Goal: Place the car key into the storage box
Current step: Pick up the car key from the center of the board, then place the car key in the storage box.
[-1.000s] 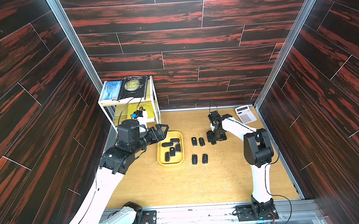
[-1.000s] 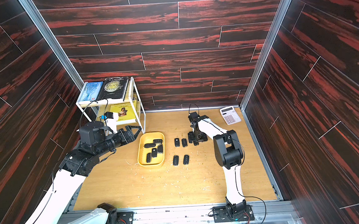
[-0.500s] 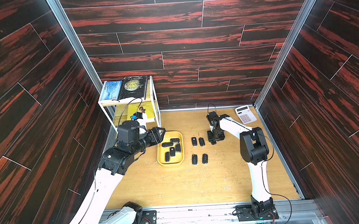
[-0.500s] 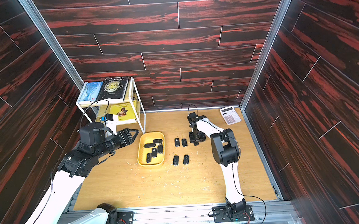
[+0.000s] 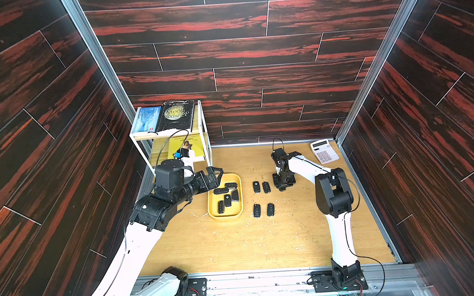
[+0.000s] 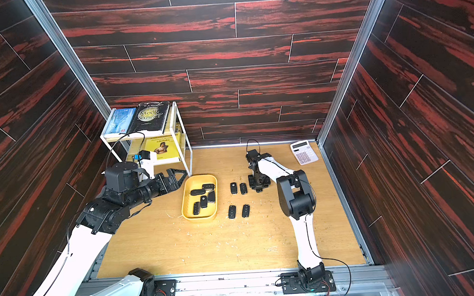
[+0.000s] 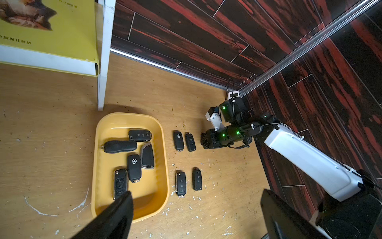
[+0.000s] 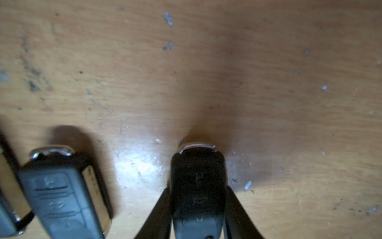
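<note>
The yellow storage box (image 5: 226, 216) (image 6: 199, 218) (image 7: 149, 186) lies mid-table with several black car keys in it. My left gripper (image 5: 216, 173) (image 6: 180, 175) (image 7: 195, 193) hangs open and holds nothing, at the box's far left corner. My right gripper (image 5: 283, 183) (image 6: 258, 185) (image 8: 198, 189) points straight down at the table, right of the far pair of keys. Its fingers press both sides of a black car key (image 8: 197, 165) that lies flat on the wood. That key is hidden under the gripper in both top views.
Two pairs of keys lie on the table right of the box: a far pair (image 5: 261, 186) and a near pair (image 5: 263, 210). One of these neighbour keys (image 8: 62, 196) lies close beside the held key. A white rack with books (image 5: 173, 129) stands behind the box, and a calculator (image 5: 324, 151) at the far right.
My right gripper's jaws have narrowed onto the key on the table. My left gripper's jaws narrowed, then spread wide again, staying near the box's far left corner.
</note>
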Motion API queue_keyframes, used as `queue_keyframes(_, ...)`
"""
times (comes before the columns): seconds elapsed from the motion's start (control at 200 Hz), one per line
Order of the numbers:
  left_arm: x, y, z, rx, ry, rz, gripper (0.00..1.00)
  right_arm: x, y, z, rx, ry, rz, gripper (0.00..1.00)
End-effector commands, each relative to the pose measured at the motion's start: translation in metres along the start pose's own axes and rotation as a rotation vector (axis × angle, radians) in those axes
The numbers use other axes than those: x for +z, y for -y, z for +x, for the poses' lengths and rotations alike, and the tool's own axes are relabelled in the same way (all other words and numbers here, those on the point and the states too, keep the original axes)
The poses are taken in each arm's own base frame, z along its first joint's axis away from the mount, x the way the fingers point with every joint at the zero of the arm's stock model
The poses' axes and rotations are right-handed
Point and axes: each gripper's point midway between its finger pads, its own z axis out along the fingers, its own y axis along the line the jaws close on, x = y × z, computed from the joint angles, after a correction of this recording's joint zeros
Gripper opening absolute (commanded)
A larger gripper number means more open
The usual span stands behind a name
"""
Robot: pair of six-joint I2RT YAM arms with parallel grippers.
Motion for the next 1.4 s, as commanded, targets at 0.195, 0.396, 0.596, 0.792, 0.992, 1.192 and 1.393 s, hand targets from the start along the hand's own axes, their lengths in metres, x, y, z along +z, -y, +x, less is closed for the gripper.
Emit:
queue_keyframes(0.195, 0.016, 0.007, 0.010, 0.008, -0.091, 0.048, 0.97, -0.019, -0.007, 0.000, 0.000, 0.016, -0.023, 0.36)
queue_keyframes(0.396, 0.071, 0.034, 0.033, -0.093, -0.291, 0.280, 0.59, -0.066, -0.024, -0.005, -0.003, 0.087, -0.160, 0.39)
queue_keyframes(0.596, 0.104, 0.019, 0.039, -0.104, -0.308, 0.266, 0.75, -0.101, -0.042, 0.001, -0.019, 0.122, -0.299, 0.40)
queue_keyframes(0.792, 0.119, 0.007, 0.053, 0.007, -0.336, 0.263, 1.00, -0.140, -0.068, 0.015, -0.056, 0.145, -0.499, 0.40)
queue_keyframes(0.992, 0.110, 0.003, 0.057, 0.208, -0.226, 0.264, 1.00, -0.193, -0.100, 0.034, -0.102, 0.156, -0.772, 0.41)
queue_keyframes(1.192, 0.109, -0.015, 0.061, 0.283, -0.212, 0.179, 1.00, -0.234, -0.139, 0.055, -0.175, 0.103, -1.118, 0.41)
queue_keyframes(1.393, 0.094, -0.044, 0.060, 0.336, -0.261, -0.001, 1.00, -0.244, -0.174, 0.064, -0.246, 0.069, -1.172, 0.42)
